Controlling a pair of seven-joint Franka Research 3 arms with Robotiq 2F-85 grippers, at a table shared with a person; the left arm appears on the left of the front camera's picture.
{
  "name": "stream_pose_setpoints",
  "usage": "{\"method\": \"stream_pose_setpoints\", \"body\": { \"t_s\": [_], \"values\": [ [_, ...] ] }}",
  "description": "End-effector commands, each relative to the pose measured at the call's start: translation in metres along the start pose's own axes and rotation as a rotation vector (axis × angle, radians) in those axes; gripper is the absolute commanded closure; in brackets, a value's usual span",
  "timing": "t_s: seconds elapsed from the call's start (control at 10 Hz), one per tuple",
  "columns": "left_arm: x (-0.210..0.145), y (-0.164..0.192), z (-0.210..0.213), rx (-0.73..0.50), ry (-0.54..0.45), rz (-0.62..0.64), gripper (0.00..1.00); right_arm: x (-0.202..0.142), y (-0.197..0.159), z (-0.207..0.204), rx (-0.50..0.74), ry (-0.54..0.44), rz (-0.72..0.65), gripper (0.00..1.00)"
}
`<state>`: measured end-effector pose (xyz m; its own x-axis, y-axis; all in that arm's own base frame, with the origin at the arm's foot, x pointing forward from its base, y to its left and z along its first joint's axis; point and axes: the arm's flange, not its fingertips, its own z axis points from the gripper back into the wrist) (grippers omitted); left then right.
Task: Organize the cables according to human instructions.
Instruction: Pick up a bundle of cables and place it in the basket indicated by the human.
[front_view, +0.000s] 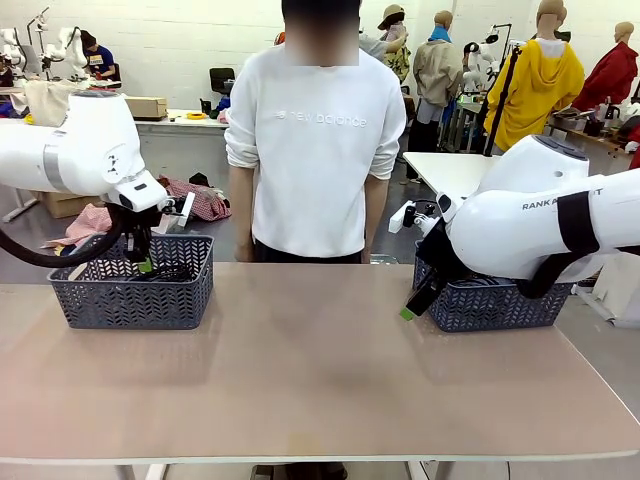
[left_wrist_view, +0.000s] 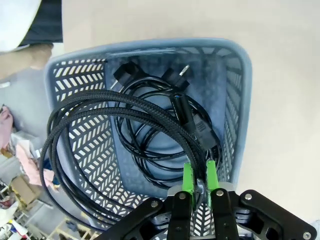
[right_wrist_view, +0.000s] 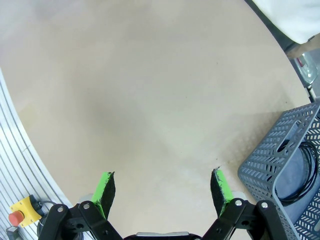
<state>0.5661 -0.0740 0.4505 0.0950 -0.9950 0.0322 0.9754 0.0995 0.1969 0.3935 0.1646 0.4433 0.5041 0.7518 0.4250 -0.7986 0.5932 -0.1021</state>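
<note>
In the left wrist view my left gripper (left_wrist_view: 199, 172) is shut on a black braided cable (left_wrist_view: 75, 125), whose coil hangs over the near rim of the left basket (left_wrist_view: 235, 90). Another thin black cable (left_wrist_view: 150, 145), with plugs at its far end, lies coiled on the basket floor. From the front, the left gripper (front_view: 147, 262) hangs just above this grey basket (front_view: 130, 295). My right gripper (front_view: 412, 308) stands open and holds nothing beside the right basket (front_view: 500, 305). It points down at bare table in the right wrist view (right_wrist_view: 162, 187), where a cable (right_wrist_view: 306, 170) lies inside that basket (right_wrist_view: 270, 160).
A person in a white sweatshirt (front_view: 315, 150) stands at the far edge of the table, arms down. The two baskets sit at the far left and far right of the beige tabletop (front_view: 310, 370). A yellow box with a red button (right_wrist_view: 20, 212) shows off the table's edge.
</note>
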Motion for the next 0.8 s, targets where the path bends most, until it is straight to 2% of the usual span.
{"method": "stream_pose_setpoints", "body": {
  "t_s": [0.0,0.4,0.7],
  "values": [
    [-0.002,-0.0022,-0.0019,0.005,-0.023,0.026,0.4,-0.0019,0.0015,0.0023,-0.007,0.005,-0.004,0.0],
    [-0.002,-0.0016,0.0002,-0.031,-0.022,0.043,0.01,-0.0019,0.0015,0.0023,-0.007,0.005,-0.004,0.0],
    [-0.0029,0.0007,0.0015,-0.038,-0.037,0.045,0.0,-0.0019,0.0015,0.0023,-0.007,0.005,-0.004,0.0]
  ]
}}
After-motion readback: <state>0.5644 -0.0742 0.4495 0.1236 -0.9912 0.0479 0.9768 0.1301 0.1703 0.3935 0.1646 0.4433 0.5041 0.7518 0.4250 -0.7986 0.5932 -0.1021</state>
